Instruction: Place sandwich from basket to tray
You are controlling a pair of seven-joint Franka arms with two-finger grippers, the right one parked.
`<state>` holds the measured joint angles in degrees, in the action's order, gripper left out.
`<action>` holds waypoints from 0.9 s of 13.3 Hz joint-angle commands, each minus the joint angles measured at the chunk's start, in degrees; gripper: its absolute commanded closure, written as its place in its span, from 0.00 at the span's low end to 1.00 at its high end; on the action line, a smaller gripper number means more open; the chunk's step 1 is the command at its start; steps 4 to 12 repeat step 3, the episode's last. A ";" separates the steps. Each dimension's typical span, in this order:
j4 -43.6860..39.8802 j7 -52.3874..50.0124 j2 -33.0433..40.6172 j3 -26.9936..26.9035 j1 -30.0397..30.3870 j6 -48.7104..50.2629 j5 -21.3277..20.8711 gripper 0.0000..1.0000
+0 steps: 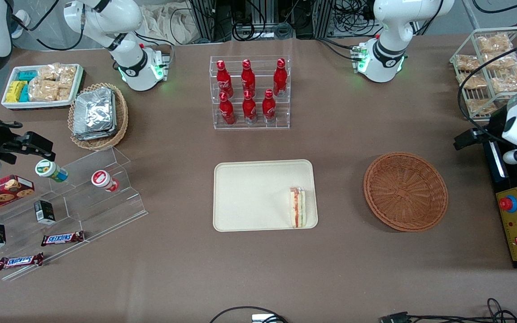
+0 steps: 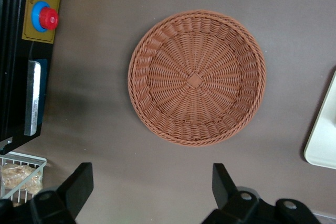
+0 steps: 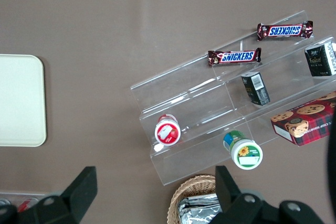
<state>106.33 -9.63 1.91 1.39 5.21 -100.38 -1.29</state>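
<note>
This is a robot lab dressed up as a small shop counter. A brown cloth-covered surface (image 1: 343,148) carries retail-style displays: a clear acrylic rack of red cola bottles (image 1: 249,92) at the upper middle of the front view, stepped acrylic shelves (image 1: 83,197) with chocolate bars at the lower left. Robot arm bases (image 1: 382,60), loose cables (image 1: 258,20) along the top edge and an emergency-stop box (image 1: 516,224) at the right edge mark it as a test rig.

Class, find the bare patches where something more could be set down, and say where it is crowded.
Most of the tray is bare; the sandwich lies at its end nearest the basket, which holds nothing. Bare cloth separates tray and bottle rack. Crowded: the acrylic steps. The open pincer hangs above the basket's side.
</note>
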 commanded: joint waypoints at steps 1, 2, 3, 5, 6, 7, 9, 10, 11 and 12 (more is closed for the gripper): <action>-7.42 -0.03 -4.44 0.90 1.29 4.03 -0.11 0.00; -10.24 -0.64 -6.02 0.90 1.38 6.14 0.15 0.00; -12.01 -0.56 -7.25 0.90 1.38 7.81 0.15 0.00; -12.01 -0.56 -7.25 0.90 1.38 7.81 0.15 0.00; -12.01 -0.56 -7.25 0.90 1.38 7.81 0.15 0.00; -12.01 -0.56 -7.25 0.90 1.38 7.81 0.15 0.00; -12.01 -0.56 -7.25 0.90 1.38 7.81 0.15 0.00; -12.01 -0.56 -7.25 0.90 1.38 7.81 0.15 0.00; -12.01 -0.56 -7.25 0.90 1.38 7.81 0.15 0.00; -12.01 -0.56 -7.25 0.90 1.38 7.81 0.15 0.00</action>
